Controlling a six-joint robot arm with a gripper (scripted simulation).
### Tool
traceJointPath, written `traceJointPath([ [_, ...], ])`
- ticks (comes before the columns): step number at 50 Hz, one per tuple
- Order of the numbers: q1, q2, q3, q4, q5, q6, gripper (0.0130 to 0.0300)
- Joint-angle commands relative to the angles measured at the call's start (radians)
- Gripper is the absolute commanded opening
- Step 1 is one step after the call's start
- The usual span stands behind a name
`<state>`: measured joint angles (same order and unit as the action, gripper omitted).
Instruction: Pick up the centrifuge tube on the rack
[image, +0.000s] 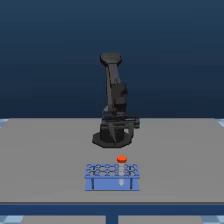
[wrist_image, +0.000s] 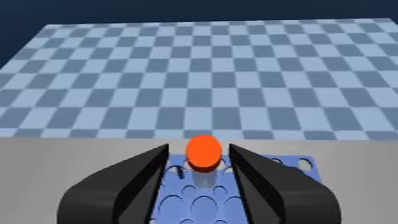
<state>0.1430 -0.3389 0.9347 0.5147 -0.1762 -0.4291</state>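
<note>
Scene: a dark six-joint robot arm (image: 114, 105) stands on a flat grey desk (image: 40, 160) against a deep blue background.
Rack: a low blue rack (image: 112, 176) with a grid of round holes sits on the desk in front of the arm's base, nearer the exterior camera.
Centrifuge tube: the centrifuge tube (wrist_image: 203, 159) stands upright in a hole of the rack; its round orange-red cap rises above the blue top. In the exterior view the cap shows at the rack's far edge, toward that view's right.
Gripper: the gripper (wrist_image: 200, 161) is above and behind the rack, toward the arm's base, still short of the tube.
Fingers: the two black fingers (wrist_image: 142, 172) are spread apart, one on each side of the tube in the wrist view, with a narrow gap visible between each finger and the cap. They hold nothing.
Floor: in the wrist view a blue and grey checkered floor (wrist_image: 213, 75) spreads beyond the desk edge.
</note>
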Motion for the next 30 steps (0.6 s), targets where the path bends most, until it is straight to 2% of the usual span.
traceJointPath([
  [1, 0.001, 0.031, -0.029, 0.089, 0.012, -0.107, 0.0300],
  [13, 0.002, 0.084, -0.079, 0.271, 0.022, -0.285, 0.0300],
  [30, 0.002, 0.124, -0.118, 0.430, 0.028, -0.440, 0.0300],
])
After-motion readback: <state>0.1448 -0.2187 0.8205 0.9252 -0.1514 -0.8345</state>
